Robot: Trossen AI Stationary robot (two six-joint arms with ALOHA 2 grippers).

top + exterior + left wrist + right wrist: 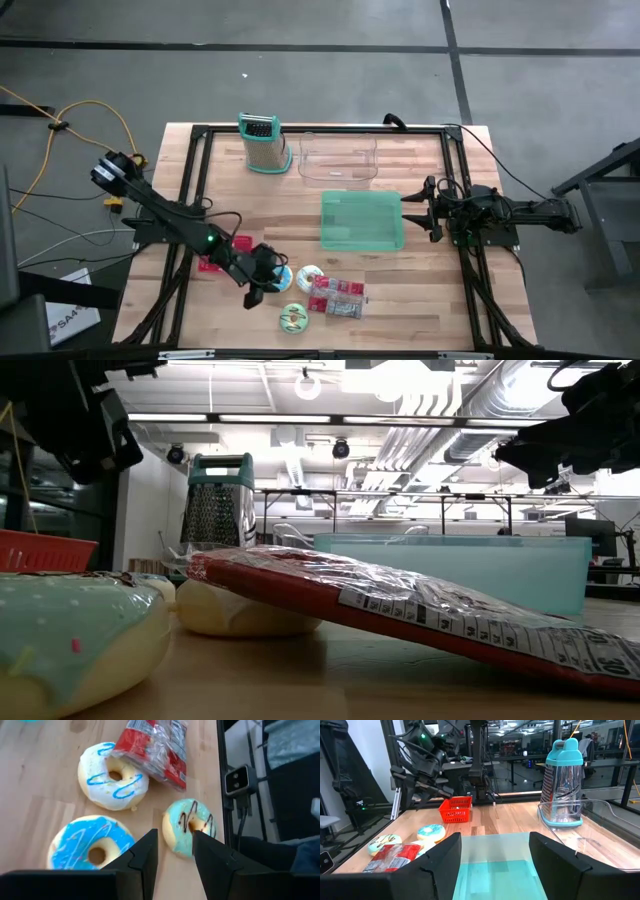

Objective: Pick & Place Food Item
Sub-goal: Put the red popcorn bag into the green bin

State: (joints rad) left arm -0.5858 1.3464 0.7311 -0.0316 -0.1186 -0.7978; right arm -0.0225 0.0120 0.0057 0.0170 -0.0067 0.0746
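Three donuts lie near the table's front edge: a blue-iced one (92, 847), a white one with blue squiggles (114, 776), and a teal one with chocolate drizzle (189, 826). A red snack bag (157, 747) leans with one end on the white donut (245, 610). My left gripper (265, 280) hovers open above the table, slanting down between the blue donut (281, 278) and the teal donut (293, 318), touching nothing. My right gripper (495, 855) waits open and level over the green tray's (362, 220) right side.
A red basket (225, 252) sits just behind the left arm. A metal grater with teal trim (262, 143) and a clear container (338, 158) stand at the far edge. The black frame rails (195, 190) run along the table's sides.
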